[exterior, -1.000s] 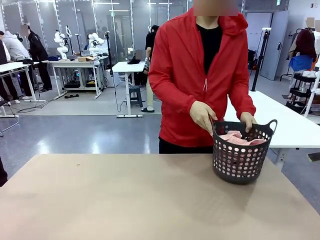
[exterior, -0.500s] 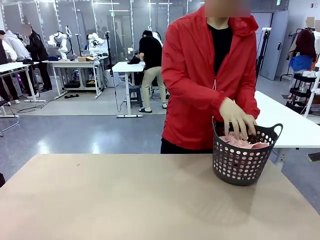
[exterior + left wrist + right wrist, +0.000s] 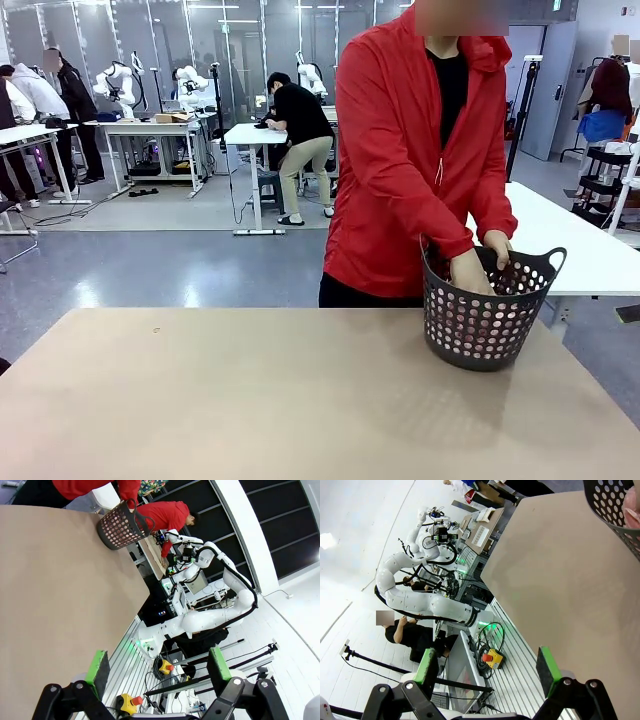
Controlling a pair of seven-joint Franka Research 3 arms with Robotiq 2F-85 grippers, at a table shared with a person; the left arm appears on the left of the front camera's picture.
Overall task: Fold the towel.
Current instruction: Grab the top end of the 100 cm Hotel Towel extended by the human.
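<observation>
The salmon-pink towel (image 3: 633, 506) lies bunched inside a dark perforated basket (image 3: 484, 325) at the table's far right, and in the front view it shows only as pink through the basket's holes. A person in a red jacket (image 3: 400, 150) stands behind the basket with one hand (image 3: 468, 270) down inside it and the other at its rim. My left gripper (image 3: 158, 666) is open, off the table's edge and far from the basket (image 3: 120, 527). My right gripper (image 3: 486, 669) is open too, with nothing between its green pads and the basket (image 3: 616, 507) at the top right corner.
The tan table (image 3: 250, 400) stretches bare from the basket to the near edge. A white table (image 3: 590, 245) stands behind the person at the right. Other people and workbenches are far off in the room.
One of the person's hands has gone from above the rim down into the basket, pressing the pink towel below the rim. The basket has shifted slightly. Both grippers are as they were.
</observation>
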